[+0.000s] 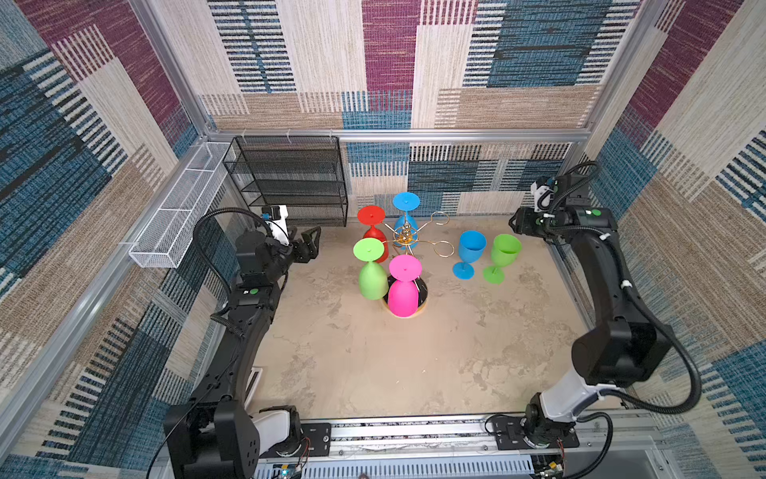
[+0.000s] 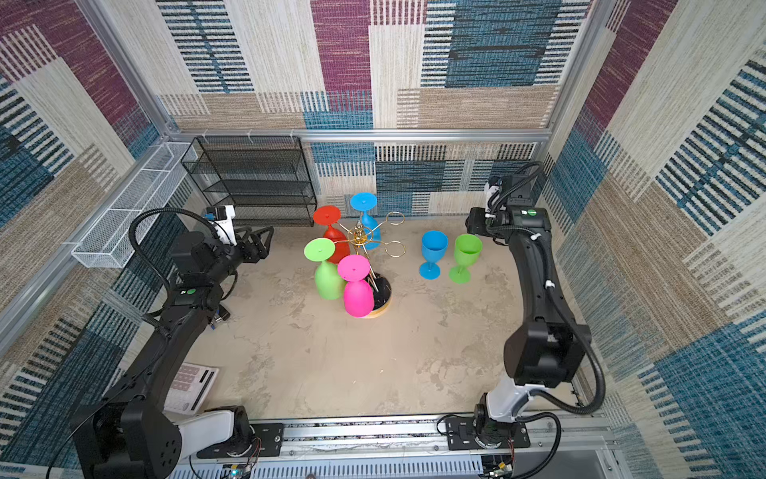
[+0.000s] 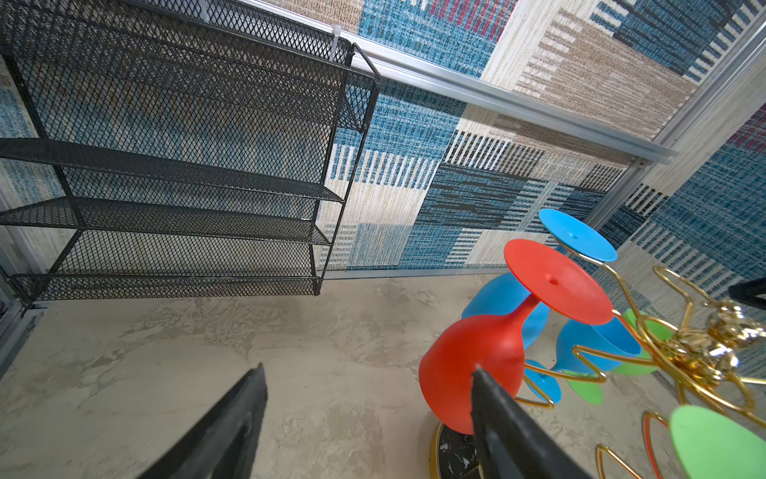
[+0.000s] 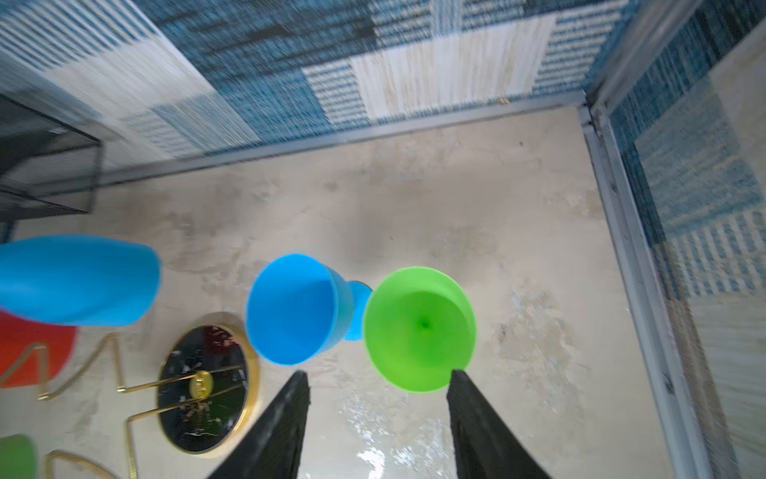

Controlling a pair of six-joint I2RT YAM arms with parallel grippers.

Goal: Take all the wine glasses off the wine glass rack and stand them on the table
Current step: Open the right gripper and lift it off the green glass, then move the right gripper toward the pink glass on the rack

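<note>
The gold wire wine glass rack (image 1: 404,239) (image 2: 359,235) stands mid-table on its black marbled base (image 4: 207,385). Wine glasses hang bowl-down from its arms: red (image 1: 372,216) (image 3: 472,365), blue (image 1: 406,202), green (image 1: 372,282) and pink (image 1: 402,294). A blue glass (image 1: 471,247) (image 4: 294,311) and a green glass (image 1: 505,251) (image 4: 418,327) stand upright on the table right of the rack. My left gripper (image 1: 315,243) (image 3: 368,369) is open just left of the red glass, holding nothing. My right gripper (image 1: 518,222) (image 4: 378,373) hangs open above the upright green glass, empty.
A black mesh shelf unit (image 1: 290,178) stands against the back wall on the left. A white mesh basket (image 1: 178,220) hangs on the left wall. A white calculator-like object (image 2: 192,385) lies under the left arm. Patterned walls close in three sides.
</note>
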